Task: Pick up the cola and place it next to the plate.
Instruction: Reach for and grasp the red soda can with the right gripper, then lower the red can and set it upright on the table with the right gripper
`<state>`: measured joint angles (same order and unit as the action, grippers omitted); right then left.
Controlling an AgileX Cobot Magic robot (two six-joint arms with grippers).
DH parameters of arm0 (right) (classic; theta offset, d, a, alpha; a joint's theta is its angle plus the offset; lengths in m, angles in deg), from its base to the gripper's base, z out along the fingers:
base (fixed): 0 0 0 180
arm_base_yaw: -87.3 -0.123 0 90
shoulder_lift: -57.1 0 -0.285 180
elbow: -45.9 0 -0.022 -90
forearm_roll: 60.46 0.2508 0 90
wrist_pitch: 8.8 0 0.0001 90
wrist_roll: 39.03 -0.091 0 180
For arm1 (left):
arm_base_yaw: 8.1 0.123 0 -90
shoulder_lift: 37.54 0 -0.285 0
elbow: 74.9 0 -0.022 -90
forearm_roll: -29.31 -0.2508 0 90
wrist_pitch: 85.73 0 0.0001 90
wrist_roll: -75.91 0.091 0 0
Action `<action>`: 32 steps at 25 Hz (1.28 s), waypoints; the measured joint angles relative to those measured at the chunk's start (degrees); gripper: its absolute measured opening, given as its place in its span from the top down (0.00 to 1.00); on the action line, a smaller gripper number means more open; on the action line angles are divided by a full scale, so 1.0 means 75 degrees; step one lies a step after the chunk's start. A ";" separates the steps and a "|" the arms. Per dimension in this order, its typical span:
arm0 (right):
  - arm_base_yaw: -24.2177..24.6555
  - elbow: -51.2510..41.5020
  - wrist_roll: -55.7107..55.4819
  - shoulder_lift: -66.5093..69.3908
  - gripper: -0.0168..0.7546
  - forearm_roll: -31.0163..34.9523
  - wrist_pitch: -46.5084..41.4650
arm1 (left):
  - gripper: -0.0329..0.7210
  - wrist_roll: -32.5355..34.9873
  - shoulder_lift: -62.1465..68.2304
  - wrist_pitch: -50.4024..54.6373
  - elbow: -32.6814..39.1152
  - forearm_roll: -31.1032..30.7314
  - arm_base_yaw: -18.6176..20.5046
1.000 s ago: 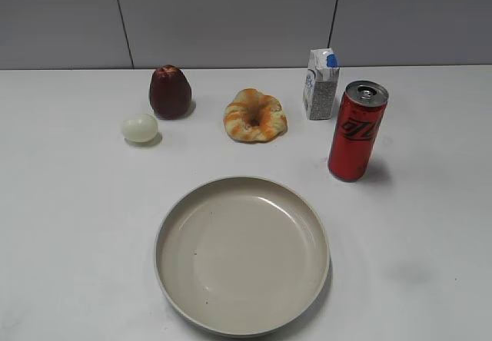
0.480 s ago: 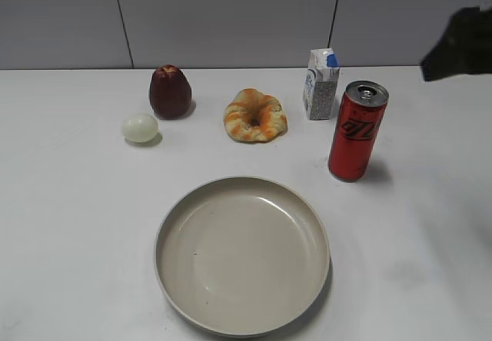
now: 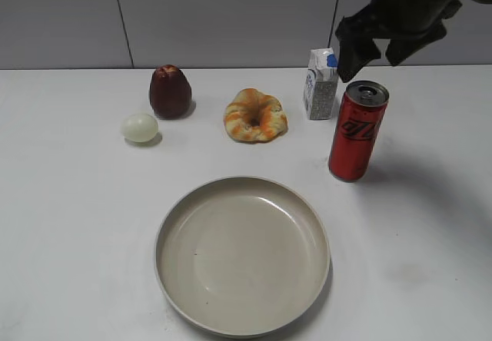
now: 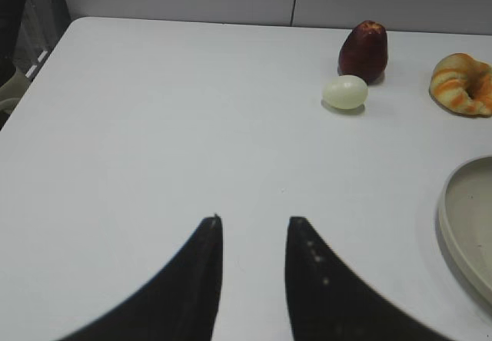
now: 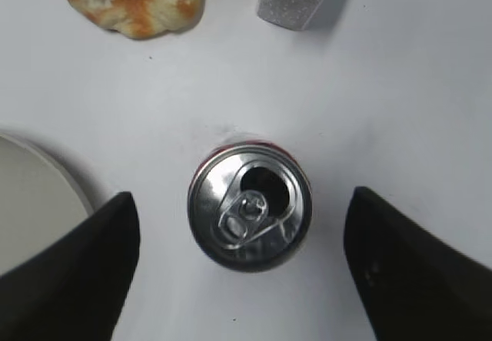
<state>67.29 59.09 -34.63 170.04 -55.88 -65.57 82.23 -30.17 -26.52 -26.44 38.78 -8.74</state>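
- The task looks barely begun: the tall slim red metal cola can with a silver top (image 3: 357, 131) stands upright on the counter, untouched, at about 1 o'clock from the large round beige shallow plate (image 3: 242, 253) and apart from its rim.
- The right gripper (image 5: 241, 264) hangs directly above the can; in the right wrist view its dark jaws are spread wide, one at 9 o'clock and one at 3 o'clock of the can's silver top, with clear gaps on both sides.
- In the exterior view that gripper sits just above and behind the can's top, not yet low enough to close on the body.
- Left to do, by this reading: descend, close on the can, lift it, and set it down beside the plate.
- The left gripper (image 4: 252, 230) hovers over bare counter well away from the can, its jaws narrowly parted and holding nothing.
- The white matte counter (image 3: 69, 226) carries other things: a small white-and-blue carton (image 3: 320, 84) at 11 o'clock of the can and near it, an orange-and-cream ring-shaped pastry (image 3: 255, 115), a dark red apple-like fruit (image 3: 170, 91) and a pale green egg-shaped object (image 3: 139, 127).
- Behind the counter stands a plain grey panelled wall (image 3: 231, 18) with thin dark vertical seams.
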 joint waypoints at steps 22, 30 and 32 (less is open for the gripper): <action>0.0000 0.0390 -0.0382 0.1419 0.32 -0.0349 -0.0351 | 0.66 0.0000 0.0000 0.0000 0.0000 0.0000 0.0000; -0.0442 0.1899 -0.0382 0.1434 0.32 0.0260 -0.1220 | 0.66 0.0000 0.0000 0.0000 0.0000 0.0000 0.0000; -0.0759 0.2041 -0.0382 0.1434 0.32 0.0303 -0.1186 | 0.66 0.0000 0.0000 0.0000 0.0000 0.0000 0.0000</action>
<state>61.60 74.39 -37.50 180.79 -53.60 -74.47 82.23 -30.17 -26.52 -26.44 38.78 -8.74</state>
